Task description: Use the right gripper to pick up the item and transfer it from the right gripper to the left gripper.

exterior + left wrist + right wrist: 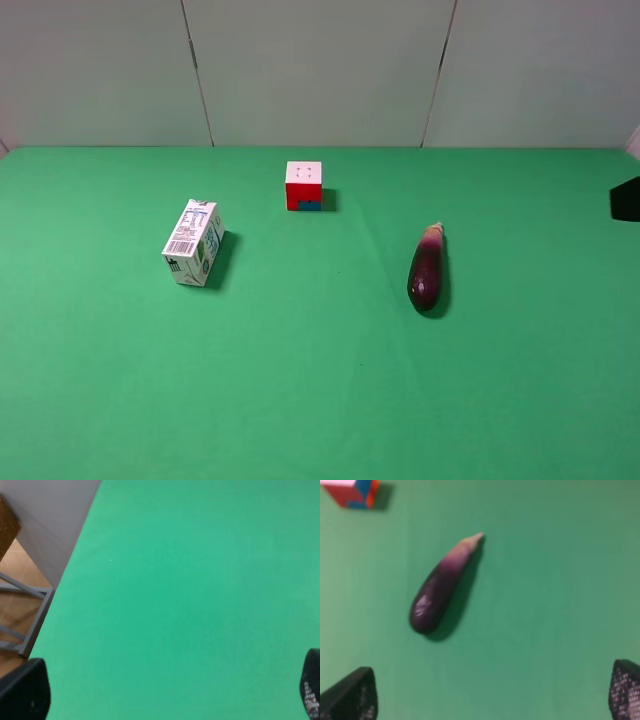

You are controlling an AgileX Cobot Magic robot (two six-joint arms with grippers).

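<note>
The item, a glossy dark-purple eggplant, lies on the green table right of the middle, its pale stem end pointing toward the back wall. In the right wrist view the eggplant lies ahead of my right gripper, apart from it and closer to one finger. That gripper is open, its fingertips set wide with nothing between them. Only a black corner of the right arm shows at the right edge of the exterior view. My left gripper is open over bare green cloth, holding nothing.
A white milk carton lies left of the middle. A red-white-blue puzzle cube stands at the back centre; the same cube shows beyond the eggplant. The left wrist view shows the table's edge, with floor and a grey frame beyond.
</note>
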